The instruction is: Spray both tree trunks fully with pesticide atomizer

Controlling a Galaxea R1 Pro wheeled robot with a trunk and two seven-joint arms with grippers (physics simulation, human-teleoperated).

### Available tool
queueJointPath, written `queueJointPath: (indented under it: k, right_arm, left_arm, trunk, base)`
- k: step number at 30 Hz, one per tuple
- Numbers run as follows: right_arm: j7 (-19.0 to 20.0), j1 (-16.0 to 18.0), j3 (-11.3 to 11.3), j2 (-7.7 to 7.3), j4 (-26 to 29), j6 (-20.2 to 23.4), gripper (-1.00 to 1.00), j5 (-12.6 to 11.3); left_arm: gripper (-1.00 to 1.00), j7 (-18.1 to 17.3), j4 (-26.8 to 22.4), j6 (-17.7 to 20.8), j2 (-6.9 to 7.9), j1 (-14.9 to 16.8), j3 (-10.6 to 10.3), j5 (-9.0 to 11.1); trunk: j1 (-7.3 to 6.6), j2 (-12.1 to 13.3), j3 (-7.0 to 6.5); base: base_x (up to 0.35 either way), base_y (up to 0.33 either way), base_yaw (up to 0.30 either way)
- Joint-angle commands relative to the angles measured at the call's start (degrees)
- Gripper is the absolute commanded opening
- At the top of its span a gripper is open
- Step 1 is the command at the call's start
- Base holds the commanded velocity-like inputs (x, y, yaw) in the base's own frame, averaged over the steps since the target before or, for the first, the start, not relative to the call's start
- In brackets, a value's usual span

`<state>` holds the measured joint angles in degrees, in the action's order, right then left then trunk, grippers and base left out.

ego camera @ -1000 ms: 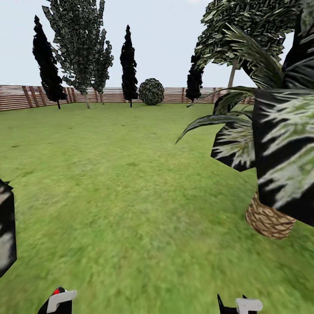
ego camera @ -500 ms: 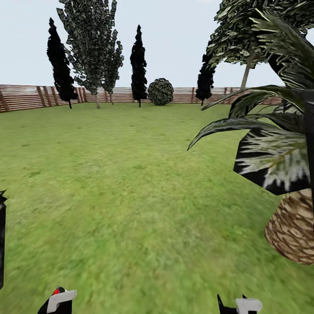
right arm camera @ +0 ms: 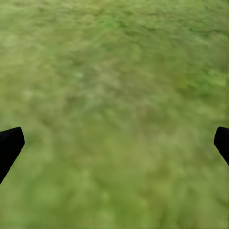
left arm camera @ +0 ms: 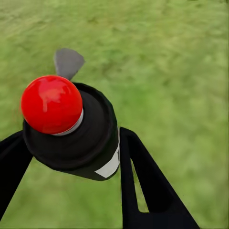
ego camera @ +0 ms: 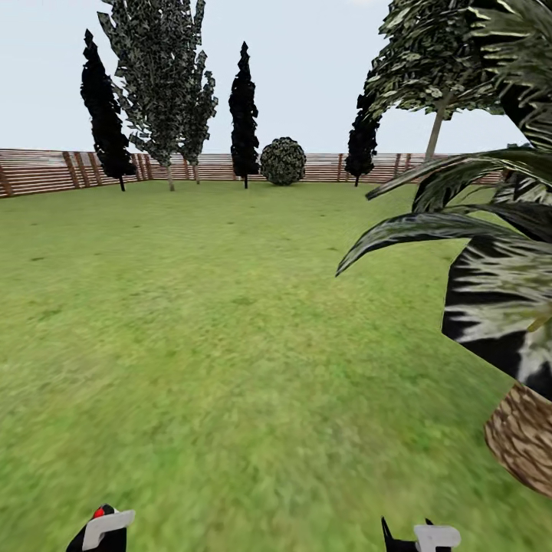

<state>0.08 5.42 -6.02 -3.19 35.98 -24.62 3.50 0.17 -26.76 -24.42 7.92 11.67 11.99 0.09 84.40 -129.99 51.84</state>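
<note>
Grass runs from the robot's base to a slatted fence [ego camera: 38,172] at twelve o'clock, with two pale-trunked trees [ego camera: 165,84] standing before it near eleven o'clock. A short palm [ego camera: 491,253] crowds in at three o'clock. The pesticide atomizer [left arm camera: 71,129] is off the ground and clamped in the left gripper [left arm camera: 71,157]: in the left wrist view its dark body sits between the two black fingers [left arm camera: 143,181], red tip up and a white label on its side. In the head view the same gripper shows at seven o'clock with a speck of red beside it. The right gripper [right arm camera: 114,143] has its fingers spread wide over bare lawn [right arm camera: 114,71] and carries nothing. The bottle looks small, rigid and light, its round smooth wall likely to twist or slide if squeezed off-centre, so the sound hold is across the body below the tip, leaving the nozzle free. The trees are well apart from the robot
</note>
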Motion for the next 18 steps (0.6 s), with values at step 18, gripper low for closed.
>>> queueJointPath:
  k: [18]
  right_arm:
    - [0.01, 0.03, -0.21, 0.02, 0.05, -0.17, 1.00, 0.37]
  left_arm:
    - [-1.00, 0.03, 0.04, -0.19, -0.03, 0.07, 0.05, 0.00]
  trunk:
    - [0.02, -0.02, 0.05]
  base:
    - [0.338, 0.000, 0.192]
